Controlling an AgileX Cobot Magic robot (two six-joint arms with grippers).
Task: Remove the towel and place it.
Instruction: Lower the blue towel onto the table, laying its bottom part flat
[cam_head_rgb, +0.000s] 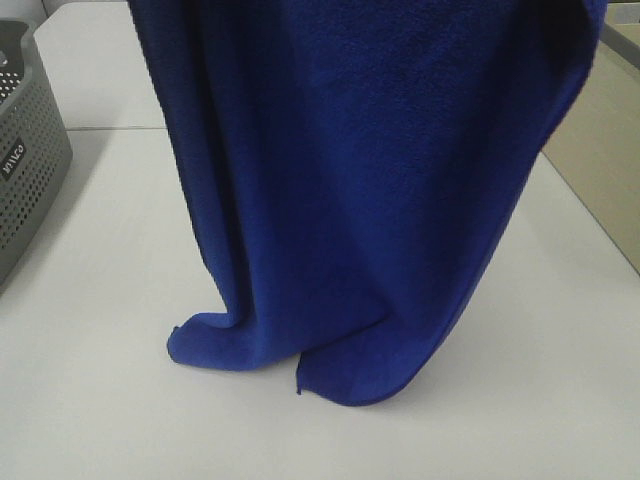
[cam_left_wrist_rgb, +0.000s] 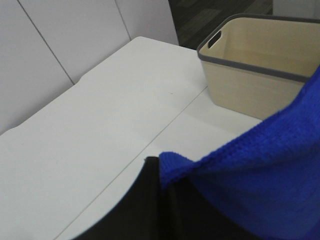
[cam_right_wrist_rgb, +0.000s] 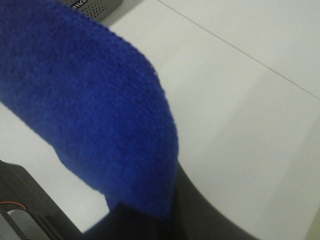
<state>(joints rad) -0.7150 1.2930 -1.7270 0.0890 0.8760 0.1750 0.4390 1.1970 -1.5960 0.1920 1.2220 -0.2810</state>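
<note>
The deep blue towel (cam_head_rgb: 370, 180) hangs in a tall drape from above the top of the exterior view. Its lower edge folds onto the white table (cam_head_rgb: 90, 400) near the front middle. Neither gripper shows in that view; both are above the frame. In the left wrist view the towel (cam_left_wrist_rgb: 270, 175) bunches over the dark left gripper (cam_left_wrist_rgb: 150, 210), whose jaws are buried in cloth. In the right wrist view a fold of towel (cam_right_wrist_rgb: 90, 100) lies over the black right gripper (cam_right_wrist_rgb: 190, 215), covering its tips. Both grips carry the cloth's upper edge.
A grey perforated basket (cam_head_rgb: 25, 150) stands at the table's left edge; its corner also shows as the grey basket (cam_right_wrist_rgb: 95, 5). A beige bin with a grey rim (cam_left_wrist_rgb: 260, 65) stands at the right side, seen as a beige bin (cam_head_rgb: 600, 130) behind the towel.
</note>
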